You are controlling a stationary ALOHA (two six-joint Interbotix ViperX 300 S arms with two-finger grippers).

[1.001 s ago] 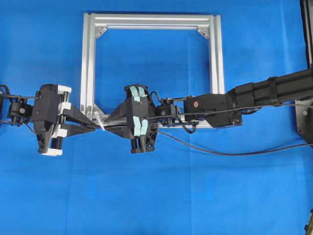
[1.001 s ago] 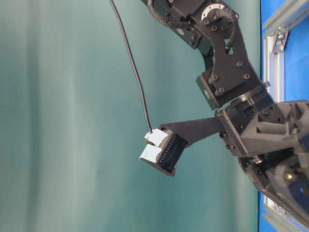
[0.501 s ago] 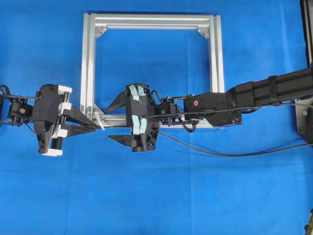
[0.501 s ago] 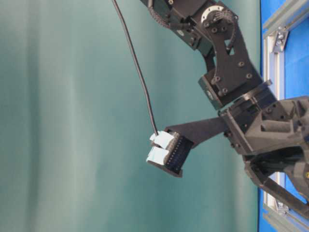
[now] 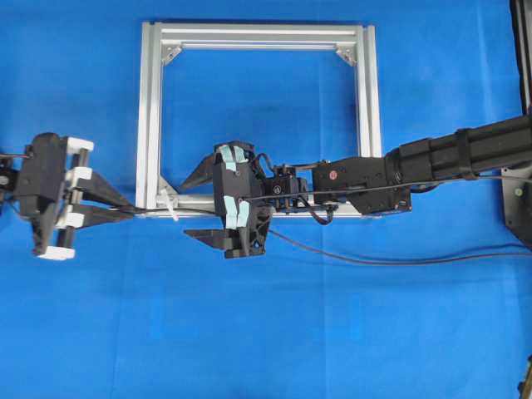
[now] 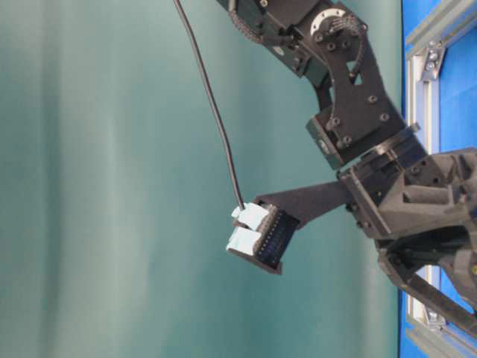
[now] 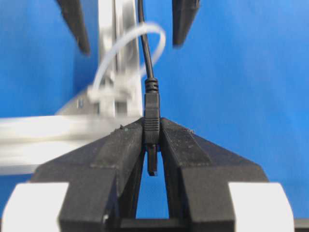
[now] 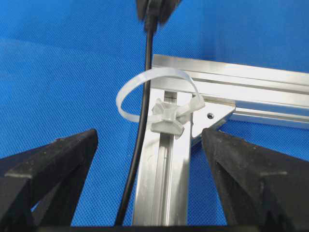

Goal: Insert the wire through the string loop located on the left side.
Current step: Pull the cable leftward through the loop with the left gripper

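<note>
The wire (image 5: pixel 374 260) runs from the right side of the table, under my right gripper (image 5: pixel 186 209), through the white string loop (image 5: pixel 170 204) at the aluminium frame's (image 5: pixel 150 108) lower left corner. Its plug end sits in my left gripper (image 5: pixel 130 208), just left of the frame. In the left wrist view that gripper (image 7: pixel 152 126) is shut on the plug (image 7: pixel 152 116), and the wire (image 7: pixel 144 48) leads away through the loop (image 7: pixel 120 41). My right gripper (image 8: pixel 148 135) stands open on either side of the frame bar. The wire (image 8: pixel 140 130) passes free between its fingers and through the loop (image 8: pixel 164 71).
The frame lies flat on the blue cloth (image 5: pixel 266 332). My right arm (image 5: pixel 457 158) reaches across the frame's bottom bar. In the table-level view a thicker black cable (image 6: pixel 212 112) hangs to the right wrist (image 6: pixel 261 235). Another mount (image 5: pixel 517 199) sits at the right edge.
My right gripper, shut on the wire one second ago, has opened and let it go. My left gripper has drawn back to the left with the plug, pulling the wire through the loop.
</note>
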